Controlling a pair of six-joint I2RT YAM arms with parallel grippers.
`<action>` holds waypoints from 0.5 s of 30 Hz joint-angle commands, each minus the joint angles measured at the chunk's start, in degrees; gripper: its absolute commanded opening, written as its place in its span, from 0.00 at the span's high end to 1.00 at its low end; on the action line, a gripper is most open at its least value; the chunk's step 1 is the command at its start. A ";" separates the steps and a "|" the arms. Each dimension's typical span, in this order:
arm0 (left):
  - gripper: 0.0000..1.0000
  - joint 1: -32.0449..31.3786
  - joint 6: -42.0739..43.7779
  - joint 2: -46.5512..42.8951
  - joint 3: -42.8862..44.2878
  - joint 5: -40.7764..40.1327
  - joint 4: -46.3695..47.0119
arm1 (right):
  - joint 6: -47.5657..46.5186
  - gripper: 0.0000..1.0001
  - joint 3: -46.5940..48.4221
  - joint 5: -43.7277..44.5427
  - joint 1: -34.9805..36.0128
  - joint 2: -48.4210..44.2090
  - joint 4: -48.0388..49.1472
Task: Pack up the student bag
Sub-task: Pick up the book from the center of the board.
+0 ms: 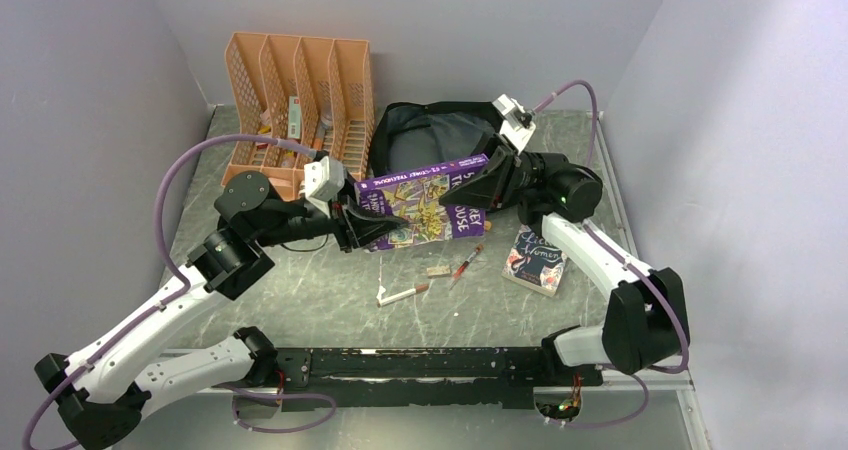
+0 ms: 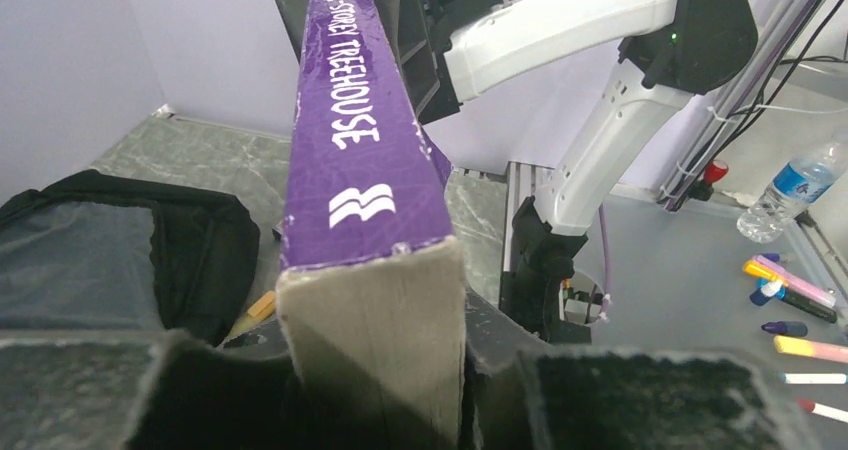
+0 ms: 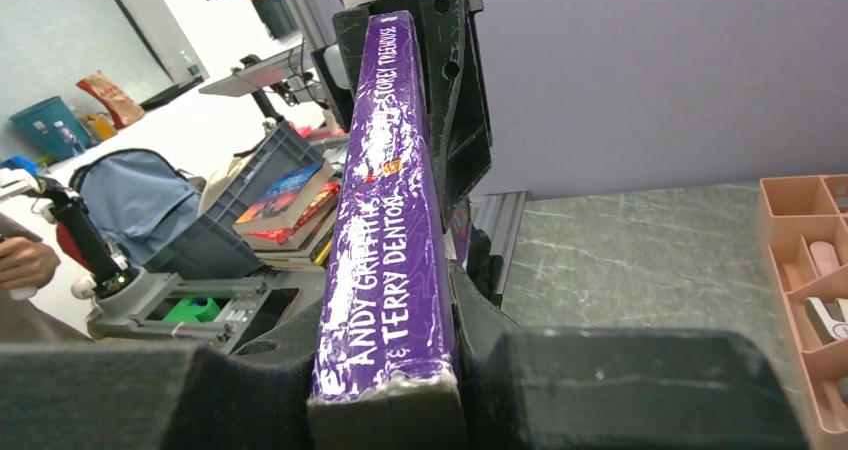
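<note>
The grey marbled table (image 1: 300,300) fills the top view. The student bag (image 1: 420,135) lies at 12 o'clock from the table's middle, against the far wall, black and gaping open toward the arms. In the left wrist view the same bag (image 2: 120,250) sits at 9 o'clock, below the book.

An orange slotted rack (image 1: 300,90) stands at 11 o'clock, just beside the bag, with a few small items in its slots.

A purple book (image 1: 425,202) spans the table's middle just near of the bag, with its cover facing up and its spine along the far edge. The left gripper (image 1: 352,225) clamps its 9 o'clock end: in the wrist view both fingers (image 2: 250,400) press the page block. The right gripper (image 1: 485,185) grips the 3 o'clock end, jaws narrow and tight on the covers.

A smaller dark book (image 1: 536,260) lies flat at 4 o'clock. A red pen (image 1: 466,265) and a white pen (image 1: 403,293) lie at 6 o'clock, with a small tan block (image 1: 437,270) between them.
</note>
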 commanded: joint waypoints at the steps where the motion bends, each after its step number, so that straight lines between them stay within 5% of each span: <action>1: 0.74 -0.21 -1.32 -0.51 -0.85 4.66 2.77 | -0.36 1.00 2.04 1.47 -0.16 -1.28 15.97; 8: 0.95 -0.21 0.26 0.25 -0.04 4.51 -0.25 | -6.24 0.96 1.32 0.40 -0.23 -3.18 11.73; 12: 0.95 -0.21 1.84 -0.24 1.40 -8.76 -6.82 | -19.72 0.59 -0.01 1.12 -0.88 -6.81 -4.53; 15: 0.95 -0.12 3.58 0.41 3.25 -16.27 -11.52 | -40.44 0.44 0.07 5.48 -1.29 -11.90 -34.44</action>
